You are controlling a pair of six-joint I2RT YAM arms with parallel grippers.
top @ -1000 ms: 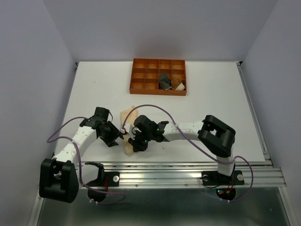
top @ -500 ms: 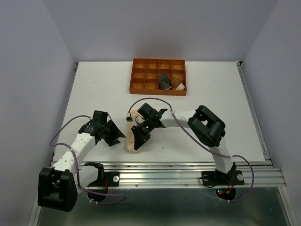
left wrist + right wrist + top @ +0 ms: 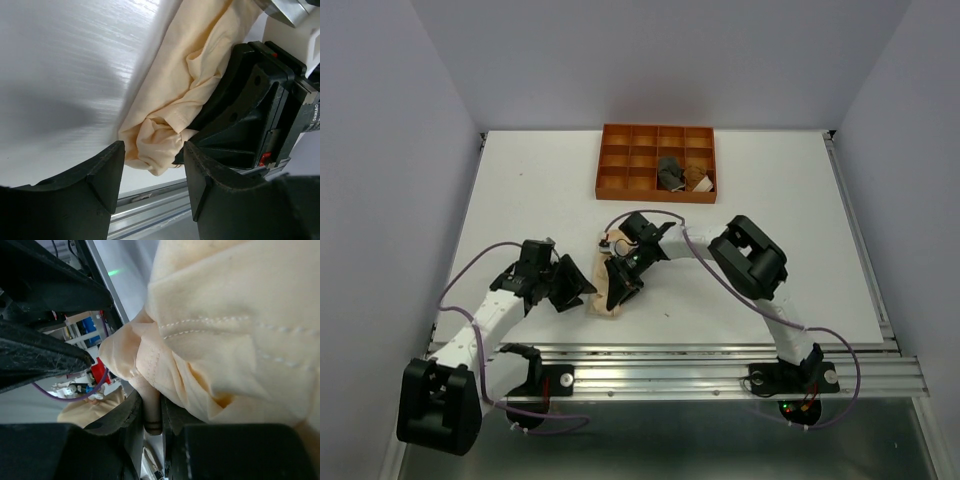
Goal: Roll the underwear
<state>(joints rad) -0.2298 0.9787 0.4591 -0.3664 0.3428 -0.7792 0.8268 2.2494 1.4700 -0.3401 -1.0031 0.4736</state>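
pale peach fabric brief (image 3: 601,303) crumpled on white table (image 3: 770,210), lower centre of top view, right gripper (image 3: 151,412) pinching its fold with narrow fingers, left gripper (image 3: 152,155) fingers wide just beside it, empty, dark grey brief (image 3: 670,173) in orange grid tray (image 3: 603,160)

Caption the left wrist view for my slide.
Open left tool beside pale peach fabric underwear pinched by the right tool.

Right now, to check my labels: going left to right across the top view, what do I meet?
Left arm → peach briefs → grey briefs → brown briefs
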